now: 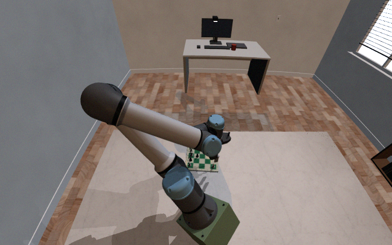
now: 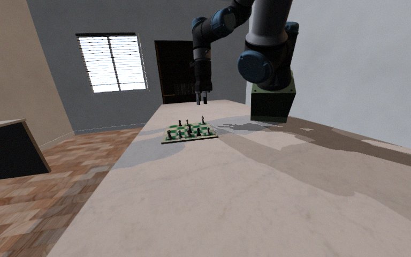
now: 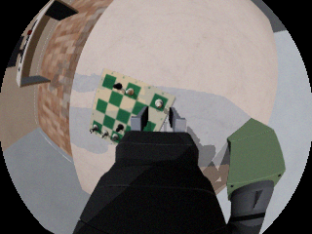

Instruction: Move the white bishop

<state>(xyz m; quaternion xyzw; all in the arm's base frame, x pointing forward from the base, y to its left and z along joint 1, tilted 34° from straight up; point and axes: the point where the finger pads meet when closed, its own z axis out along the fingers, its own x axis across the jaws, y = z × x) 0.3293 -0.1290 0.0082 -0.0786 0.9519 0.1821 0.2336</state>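
The small green-and-white chessboard (image 2: 186, 132) lies on the pale table top and also shows in the wrist view (image 3: 127, 107) and, partly behind the arm, in the top view (image 1: 202, 162). Several dark pieces stand on it. A pale piece, which I take for the white bishop (image 2: 202, 119), stands upright at the board's far corner nearest the robot base; it also shows in the wrist view (image 3: 159, 101). My gripper (image 2: 202, 101) hangs well above that corner, pointing down. Its fingers are partly open with nothing between them.
The robot's green base block (image 2: 272, 103) stands on the table just right of the board. The table edge runs to the left of the board, with wooden floor below. A desk with a monitor (image 1: 225, 49) stands far off by the back wall.
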